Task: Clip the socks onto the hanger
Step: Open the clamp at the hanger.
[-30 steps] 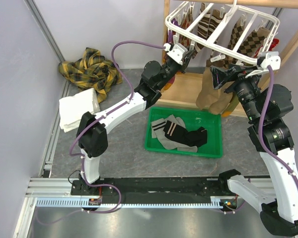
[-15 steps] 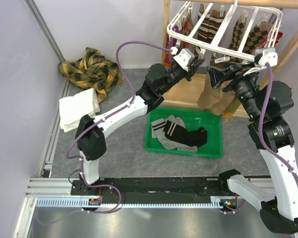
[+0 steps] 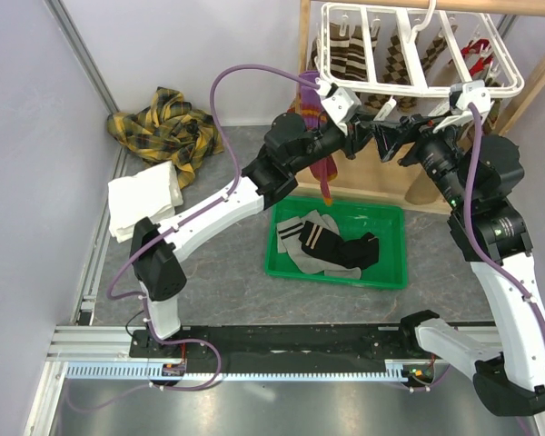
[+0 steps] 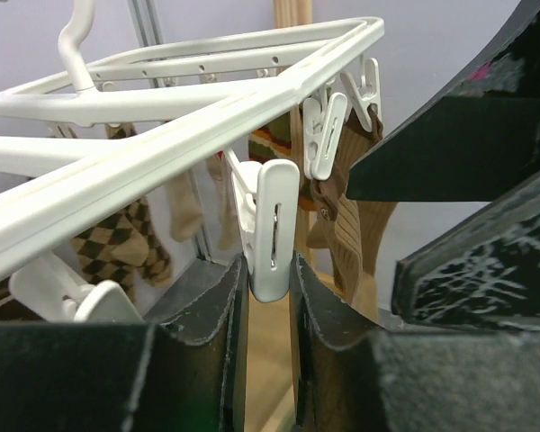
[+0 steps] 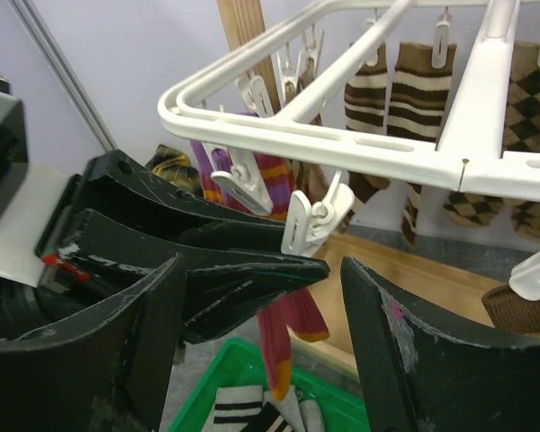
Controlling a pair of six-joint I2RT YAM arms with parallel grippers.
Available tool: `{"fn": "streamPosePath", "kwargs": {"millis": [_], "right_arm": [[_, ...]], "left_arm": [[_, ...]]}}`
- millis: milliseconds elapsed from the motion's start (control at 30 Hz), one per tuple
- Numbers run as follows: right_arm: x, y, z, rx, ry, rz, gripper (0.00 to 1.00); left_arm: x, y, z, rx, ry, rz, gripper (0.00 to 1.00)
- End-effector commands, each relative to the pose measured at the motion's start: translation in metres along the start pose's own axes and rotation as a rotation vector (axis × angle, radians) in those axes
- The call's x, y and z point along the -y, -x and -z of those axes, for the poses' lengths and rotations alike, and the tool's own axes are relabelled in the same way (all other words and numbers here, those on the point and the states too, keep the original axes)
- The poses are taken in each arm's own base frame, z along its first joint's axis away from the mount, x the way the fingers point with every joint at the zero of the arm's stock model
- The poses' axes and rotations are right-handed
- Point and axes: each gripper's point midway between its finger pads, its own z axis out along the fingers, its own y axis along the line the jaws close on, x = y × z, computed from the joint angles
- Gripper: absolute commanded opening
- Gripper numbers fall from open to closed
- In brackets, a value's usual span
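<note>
While the left gripper (image 4: 268,270) pinches a white clip (image 4: 274,216) dangling from the near rail of the hanger (image 5: 342,142), one finger pressed to each side of it, the right gripper (image 3: 383,143) sits just at its 3 o'clock, fingers spread wide and holding nothing. Seen from above, the hanger hangs at 1 o'clock. A purple sock (image 3: 325,168) dangles at its 8 o'clock corner, and more socks (image 3: 331,243) lie in the green bin (image 3: 286,265) at its 6 o'clock.
</note>
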Motion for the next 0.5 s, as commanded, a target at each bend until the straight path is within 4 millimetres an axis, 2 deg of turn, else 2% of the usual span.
{"fn": "streamPosePath", "kwargs": {"millis": [0, 267, 300, 467], "right_arm": [[-0.005, 0.016, 0.0, 0.023, 0.014, 0.0, 0.75], [-0.012, 0.013, -0.019, -0.006, 0.076, -0.074, 0.73], [-0.009, 0.018, -0.021, 0.009, 0.074, -0.084, 0.73], [-0.007, 0.018, -0.034, 0.01, 0.103, -0.207, 0.72]], "left_arm": [[0.032, 0.031, 0.02, 0.0, -0.11, 0.06, 0.02], [0.036, 0.012, 0.025, -0.057, -0.13, 0.09, 0.02], [0.038, 0.011, 0.025, -0.06, -0.133, 0.1, 0.02], [0.04, 0.002, 0.024, -0.078, -0.142, 0.124, 0.02]]}}
